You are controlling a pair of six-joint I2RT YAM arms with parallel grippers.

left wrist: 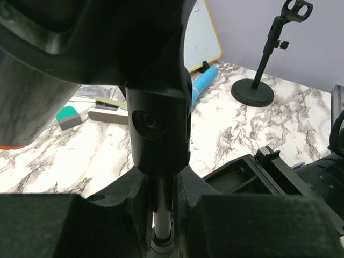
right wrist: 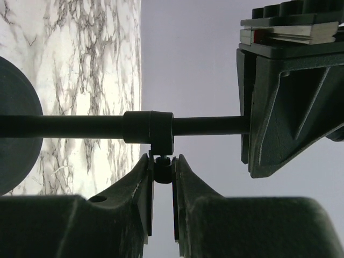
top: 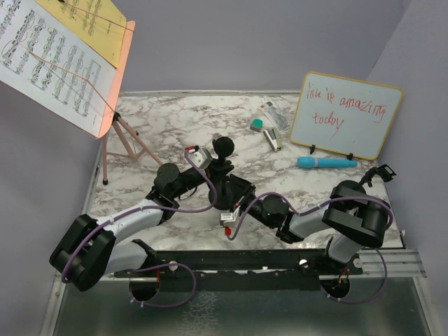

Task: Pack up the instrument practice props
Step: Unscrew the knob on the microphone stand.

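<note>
Upright mic pole [top: 222, 180] stands mid-table between both arms; left gripper [left wrist: 162, 212] clamps its upper shaft; right gripper [right wrist: 163, 160] pinches the clamp knob [right wrist: 162, 172] lower down, pole axis crosswise to its jaws.

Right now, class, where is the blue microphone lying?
In the top view, the blue microphone lies flat on the right side, just in front of the whiteboard, right of the stapler.

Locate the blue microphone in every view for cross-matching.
Top external: blue microphone lies right of centre, just below the whiteboard.
Left wrist: upper centre, at the whiteboard's base.
Right wrist: not in it.
Shared landmark: marble tabletop in all three; whiteboard in two.
</note>
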